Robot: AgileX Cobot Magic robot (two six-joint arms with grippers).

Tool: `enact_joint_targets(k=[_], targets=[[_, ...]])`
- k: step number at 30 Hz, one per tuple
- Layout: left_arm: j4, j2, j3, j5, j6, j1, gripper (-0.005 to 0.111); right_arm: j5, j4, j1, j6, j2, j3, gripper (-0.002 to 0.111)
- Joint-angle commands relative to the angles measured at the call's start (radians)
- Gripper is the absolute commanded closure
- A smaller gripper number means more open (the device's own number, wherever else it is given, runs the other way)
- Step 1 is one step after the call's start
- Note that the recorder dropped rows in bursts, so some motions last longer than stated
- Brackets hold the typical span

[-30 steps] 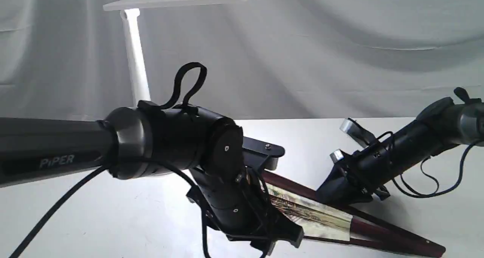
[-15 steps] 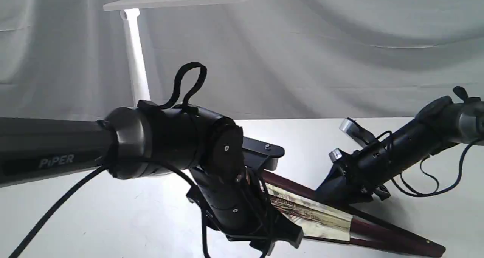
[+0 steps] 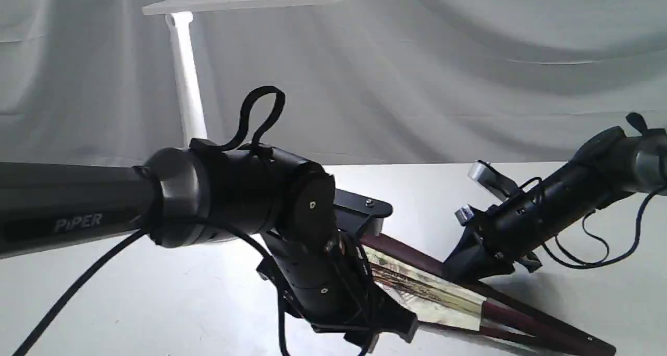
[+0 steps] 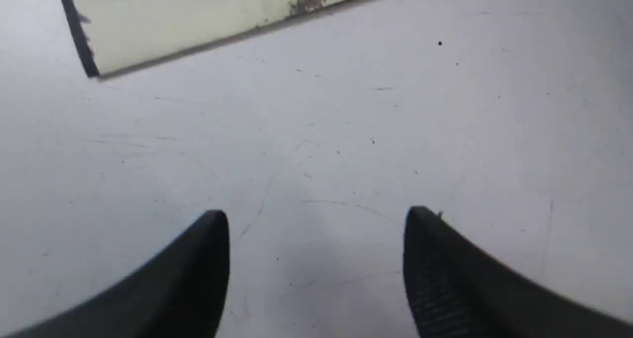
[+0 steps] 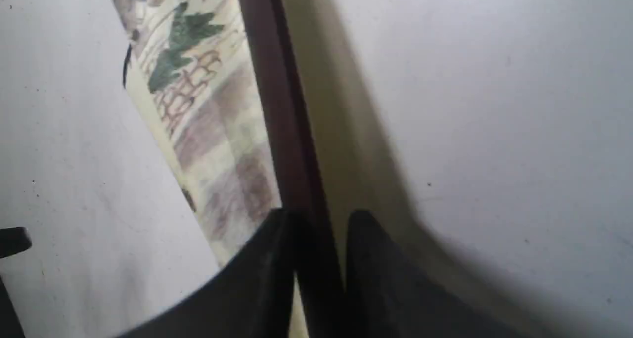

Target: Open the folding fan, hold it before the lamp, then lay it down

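lamp [image 3: 186, 85]: I see it at the far left rear, with its white stem upright and its flat head reaching toward the middle, above the left arm.
left arm [image 3: 78, 210]: it crosses the front of my exterior view from the left edge, wrist bent down, and covers the fan's wide end.
left gripper [image 4: 319, 213]: the fingers stand well apart with nothing between them. It hangs over bare table [image 3: 156, 293], near the fan's black-edged paper corner but not touching it.
fan [image 3: 432, 293]: it lies between the two arms, opened only to a narrow wedge. Painted paper shows between maroon strips, and the pivot end points to the lower right.
right gripper [image 5: 321, 213]: it comes down from the right onto the fan's far guard [image 5: 277, 105]. In my wrist view the two fingers sit tight on either side of that maroon strip, clamped on it.
guard height: I cannot tell whether the gripped strip is off the table.
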Motion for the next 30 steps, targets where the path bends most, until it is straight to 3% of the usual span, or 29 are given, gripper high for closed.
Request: enact_joint_targets(k=[1, 14, 21, 27, 30], targets=[[-0.001, -0.018, 0.003, 0.000, 0.027, -0.005, 0.054, -0.029, -0.023, -0.002, -0.006, -0.051, 0.006, 0.108], [-0.003, -0.018, 0.003, -0.006, 0.084, -0.005, 0.054, -0.029, 0.031, -0.002, 0.089, -0.204, 0.006, 0.108], [-0.003, -0.018, 0.003, 0.009, 0.087, -0.005, 0.054, -0.029, 0.117, -0.012, 0.087, -0.270, 0.087, 0.108], [-0.001, -0.030, 0.008, -0.026, 0.087, -0.005, 0.069, -0.029, 0.260, -0.072, 0.013, -0.334, 0.223, 0.108], [-0.001, -0.075, 0.055, -0.101, 0.107, -0.005, 0.070, -0.029, 0.293, -0.096, -0.052, -0.371, 0.289, 0.108]])
